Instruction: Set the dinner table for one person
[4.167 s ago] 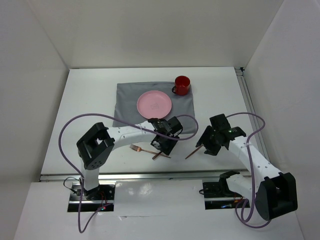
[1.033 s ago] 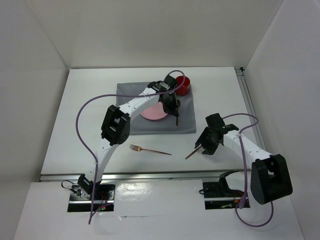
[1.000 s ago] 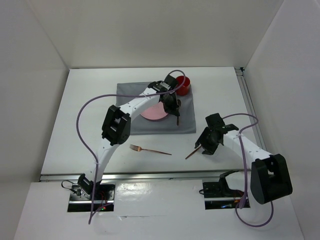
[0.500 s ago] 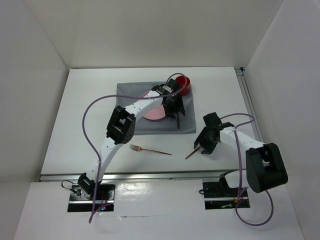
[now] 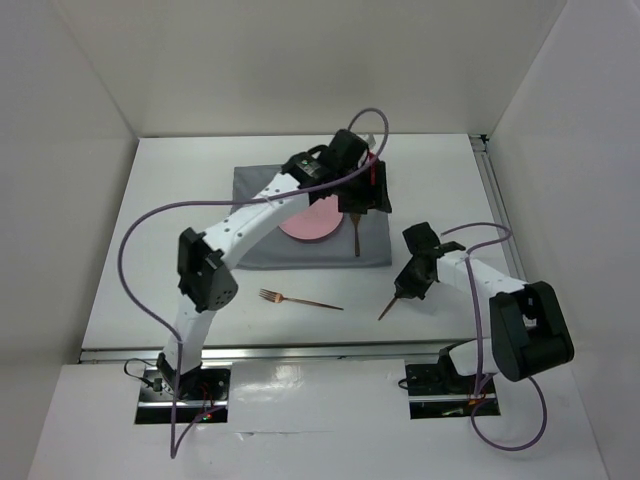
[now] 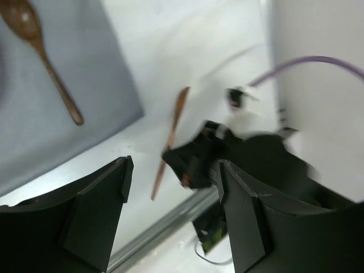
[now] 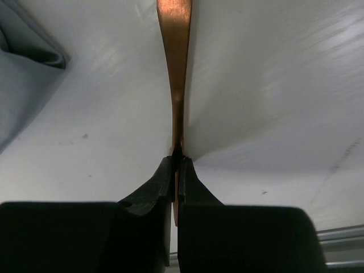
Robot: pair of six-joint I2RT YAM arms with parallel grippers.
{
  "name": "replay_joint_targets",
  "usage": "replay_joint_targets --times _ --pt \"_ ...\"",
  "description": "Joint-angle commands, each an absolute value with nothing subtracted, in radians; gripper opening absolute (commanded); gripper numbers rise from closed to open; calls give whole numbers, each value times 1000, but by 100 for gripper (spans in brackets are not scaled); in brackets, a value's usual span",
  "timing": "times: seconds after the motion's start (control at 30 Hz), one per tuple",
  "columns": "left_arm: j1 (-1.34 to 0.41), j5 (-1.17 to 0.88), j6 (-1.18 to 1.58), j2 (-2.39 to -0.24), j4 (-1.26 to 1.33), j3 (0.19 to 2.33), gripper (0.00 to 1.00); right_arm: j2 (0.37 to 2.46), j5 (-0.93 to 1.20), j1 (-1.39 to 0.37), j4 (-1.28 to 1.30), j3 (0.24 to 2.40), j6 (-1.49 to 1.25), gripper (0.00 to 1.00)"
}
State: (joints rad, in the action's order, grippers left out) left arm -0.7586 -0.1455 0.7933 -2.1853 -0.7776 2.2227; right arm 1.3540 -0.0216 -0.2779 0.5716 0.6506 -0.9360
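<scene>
Right gripper (image 7: 177, 162): jaws closed on the handle of the copper knife (image 7: 174, 68), just off the near right corner of the grey cloth (image 5: 255, 205). Left gripper (image 6: 170, 168): jaws spread wide, holding nothing, above the cloth's far right part. The dinner table (image 5: 170, 210) spans the work area ahead of both arm bases. A spoon (image 5: 355, 236) lies on the cloth beside the pink plate (image 5: 305, 225). A fork (image 5: 300, 300) lies on bare tabletop.

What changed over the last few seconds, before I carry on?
The left gripper carried the spoon from the dinner table onto the grey cloth, right of the pink plate, released it and lifted away open. The right gripper shut on the copper utensil. The fork and plate stayed put.
</scene>
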Motion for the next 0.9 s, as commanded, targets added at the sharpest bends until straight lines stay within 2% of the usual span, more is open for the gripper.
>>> replay_joint_targets --times 0.0,0.13,0.27,0.3,0.5,0.67,0.87 --pt "-749 -107 736 -2022 -756 2195 78 1299 -202 -301 676 716 -966 0" --pt "-739 -98 736 -1958 -799 2162 76 1267 -244 -337 739 852 -884 0" --pt "-718 -37 736 -1866 -799 2047 76 1331 -193 -337 730 995 -709 0" --pt "-718 66 736 -1829 -799 2011 76 1385 -193 -337 721 1026 -648 0" --pt "-696 257 873 -1703 -894 1751 71 1643 -173 -347 686 1274 -459 0" --pt "-655 284 950 -1520 -894 1537 71 1851 -138 -365 710 1486 -344 0" --pt "-594 295 950 -1413 -905 1428 70 2009 -138 -387 699 1566 -307 0"
